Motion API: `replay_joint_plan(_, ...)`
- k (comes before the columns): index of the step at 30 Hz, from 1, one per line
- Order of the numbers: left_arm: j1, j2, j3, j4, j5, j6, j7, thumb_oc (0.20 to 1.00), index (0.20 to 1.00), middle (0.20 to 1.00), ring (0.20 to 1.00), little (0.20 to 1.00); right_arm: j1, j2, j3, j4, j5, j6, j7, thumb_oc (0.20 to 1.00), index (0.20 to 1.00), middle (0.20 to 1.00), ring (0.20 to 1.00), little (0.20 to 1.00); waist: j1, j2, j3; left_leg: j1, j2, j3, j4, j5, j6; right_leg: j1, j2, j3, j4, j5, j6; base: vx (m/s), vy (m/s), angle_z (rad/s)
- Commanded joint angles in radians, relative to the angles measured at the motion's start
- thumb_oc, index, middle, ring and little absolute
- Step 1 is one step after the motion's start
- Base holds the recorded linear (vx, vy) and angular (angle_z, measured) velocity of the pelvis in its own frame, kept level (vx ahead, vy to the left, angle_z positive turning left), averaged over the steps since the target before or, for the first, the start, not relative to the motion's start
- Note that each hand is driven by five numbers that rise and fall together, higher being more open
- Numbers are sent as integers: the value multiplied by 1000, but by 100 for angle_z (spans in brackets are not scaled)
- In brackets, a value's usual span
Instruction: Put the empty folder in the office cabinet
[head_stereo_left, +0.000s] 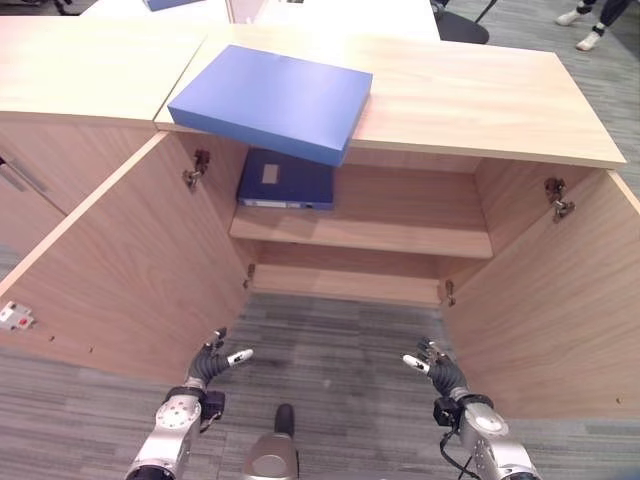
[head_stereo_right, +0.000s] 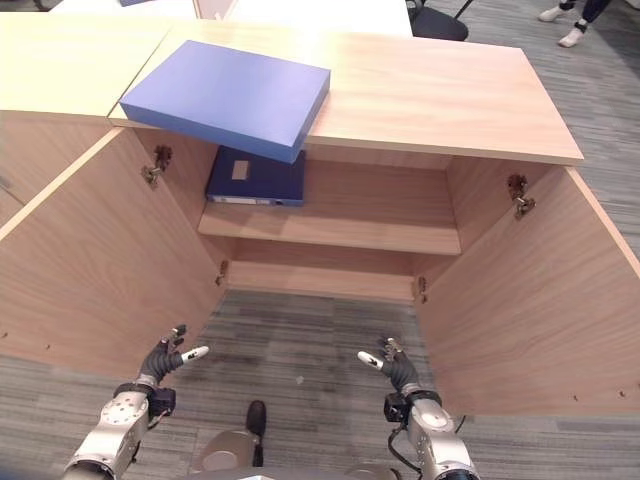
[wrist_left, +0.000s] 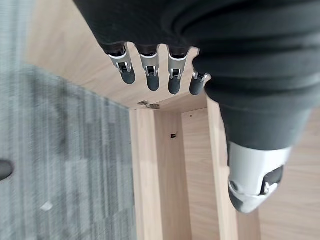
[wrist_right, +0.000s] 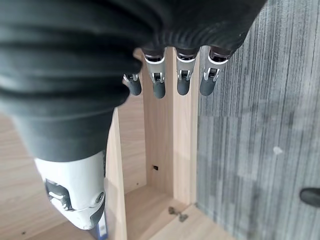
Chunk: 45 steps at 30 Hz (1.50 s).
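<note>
Grey striped carpet (head_stereo_left: 330, 350) covers the floor in front of a low wooden office cabinet (head_stereo_left: 470, 90), whose two doors stand wide open: the left door (head_stereo_left: 130, 260) swings out toward the robot's left, the right door (head_stereo_left: 560, 300) toward its right. Inside, a single shelf (head_stereo_left: 400, 235) crosses the cabinet, with a lower compartment beneath it. Another wooden cabinet (head_stereo_left: 70, 70) adjoins it on the left.

On top of the cabinet lies the large blue folder (head_stereo_left: 275, 100), flat, near the left end, its front corner jutting out past the top's front edge. A second, darker blue folder (head_stereo_left: 287, 181) lies flat on the shelf inside, at the left end, just below the first.

At the far upper right, a person's shoes (head_stereo_left: 585, 28) show on the carpet.

Both hands hang low over the carpet, well apart from either folder. The left hand (head_stereo_left: 212, 362) has its fingers (wrist_left: 150, 70) straight and relaxed, holding nothing. The right hand (head_stereo_left: 442, 370) likewise has straight fingers (wrist_right: 182, 75) and an empty palm.
</note>
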Motion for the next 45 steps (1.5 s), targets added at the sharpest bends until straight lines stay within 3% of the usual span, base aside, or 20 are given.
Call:
replay_joint_plan(1,40,10,25,-53,12,-29,13,1000,1000,1000,1000,1000,-28,-55,-5,-14,2,-28,-2,1000,1000,1000,1000,1000,7,46,-39,-11,105,-1,-66,-1,-71,-31,-7,0,101,-31,50,39,176,-3)
replay_joint_plan(2,38,12,29,-53,8,-26,18,1000,1000,1000,1000,1000,-36,-52,-4,-18,2,-28,-7,1000,1000,1000,1000,1000,11,51,-32,-3,101,8,-68,-8,-61,-45,-21,-31,129,-8,47,25,193,-12)
replay_joint_plan(4,43,17,32,-58,6,-24,16,1000,1000,1000,1000,1000,-42,-44,3,-21,6,-34,-12,1000,1000,1000,1000,1000,16,65,-23,17,90,29,-74,-30,-43,-61,-21,-114,183,-32,38,87,350,-21)
replay_joint_plan(5,49,10,33,-62,1,-20,10,1000,1000,1000,1000,1000,-41,-42,4,-18,4,-33,-10,1000,1000,1000,1000,1000,-1,76,-11,51,69,32,-83,-47,-26,-107,46,-117,217,-91,25,104,305,-22)
replay_joint_plan(6,49,9,34,-63,1,-20,10,1000,1000,1000,1000,1000,-41,-43,5,-17,4,-33,-10,1000,1000,1000,1000,1000,-1,77,-13,48,71,33,-84,-45,-27,-111,48,-116,218,-90,23,136,314,-25)
replay_joint_plan(9,43,-7,29,-46,2,-21,5,1000,1000,1000,1000,1000,-42,-48,1,-19,16,-36,-15,1000,1000,1000,1000,1000,-29,105,11,86,55,19,-92,-59,-21,-177,172,-112,168,-229,-16,149,147,0)
replay_joint_plan(11,37,-26,19,-44,-3,-20,4,1000,1000,1000,1000,1000,-45,-57,-3,-17,21,-38,-27,1000,1000,1000,1000,1000,-50,102,25,122,27,3,-99,-89,-22,-220,206,-129,27,-212,-22,188,43,3)
replay_joint_plan(14,30,-36,14,-31,1,-21,7,1000,1000,1000,1000,1000,-48,-59,-7,-13,19,-36,-33,1000,1000,1000,1000,1000,-66,103,34,143,20,-8,-99,-108,-27,-250,198,-140,-49,-174,-11,173,-56,24)
replay_joint_plan(15,26,-41,9,-30,15,-23,8,1000,1000,1000,1000,1000,-45,-58,-16,-9,14,-38,-38,1000,1000,1000,1000,1000,-84,105,42,165,23,-22,-99,-122,-36,-286,172,-133,-93,-128,12,200,-96,29)
replay_joint_plan(17,26,-43,7,-30,17,-24,7,1000,1000,1000,1000,1000,-44,-58,-18,-6,11,-37,-39,1000,1000,1000,1000,1000,-91,107,44,177,26,-26,-99,-130,-40,-294,164,-125,-105,-115,18,179,-100,28)
replay_joint_plan(21,43,-54,5,-37,28,-29,-6,1000,1000,1000,1000,1000,-18,-64,-34,8,13,-39,-34,1000,1000,1000,1000,1000,-101,95,10,221,5,-33,-96,-169,-49,-238,138,-125,-168,-71,24,219,-96,31)
replay_joint_plan(24,62,-64,8,-37,25,-25,-8,1000,1000,1000,1000,1000,-5,-77,-38,20,7,-32,-27,1000,1000,1000,1000,1000,-107,108,-11,245,34,-43,-90,-178,-67,-202,152,-134,-174,-72,15,258,-193,31)
replay_joint_plan(30,71,-81,9,-29,6,-25,-6,1000,1000,1000,1000,1000,1,-118,-35,31,5,-29,-21,1000,1000,1000,1000,1000,-108,129,-24,226,111,-53,3,-176,-116,-145,206,-160,-189,-130,-22,116,-171,7)
replay_joint_plan(33,65,-87,6,-33,-6,-25,-10,1000,1000,1000,1000,1000,2,-138,-43,30,13,-34,-25,1000,1000,1000,1000,1000,-108,135,-14,166,136,-62,130,-116,-154,-104,236,-174,-196,-177,-55,56,-153,8)
replay_joint_plan(34,54,-89,2,-34,-13,-23,-6,1000,1000,1000,1000,1000,-1,-154,-46,27,11,-32,-30,1000,1000,1000,1000,1000,-101,124,15,95,120,-103,271,-44,-168,-79,238,-174,-199,-189,-80,27,-154,18)
replay_joint_plan(38,44,-96,-3,-24,-16,-22,-4,1000,1000,1000,1000,1000,-8,-163,-50,39,16,-28,-35,1000,1000,1000,1000,1000,-98,103,38,23,107,-129,393,-18,-163,-45,238,-179,-209,-212,-95,21,-93,12)
replay_joint_plan(40,46,-98,-3,-27,-23,-22,-3,1000,1000,1000,1000,1000,-9,-164,-49,49,19,-27,-35,1000,1000,1000,1000,1000,-91,100,42,5,117,-118,350,-38,-156,-35,232,-176,-211,-217,-86,96,12,9)
replay_joint_plan(41,51,-100,-4,-24,-21,-22,-4,1000,1000,1000,1000,1000,-8,-163,-51,54,18,-28,-37,1000,1000,1000,1000,1000,-85,96,34,7,119,-114,260,-84,-148,-32,227,-172,-213,-219,-75,84,24,4)
replay_joint_plan(42,51,-99,-4,-24,-21,-22,-4,1000,1000,1000,1000,1000,-7,-163,-51,54,18,-28,-37,1000,1000,1000,1000,1000,-83,94,35,13,118,-111,255,-83,-147,-31,226,-169,-213,-220,-74,133,56,1)
replay_joint_plan(45,56,-97,-13,-14,-13,-19,4,1000,1000,1000,1000,1000,-14,-162,-52,70,13,-30,-46,1000,1000,1000,1000,1000,-62,104,22,-4,119,-122,88,-77,-141,-24,234,-161,-214,-234,-59,89,54,-3)
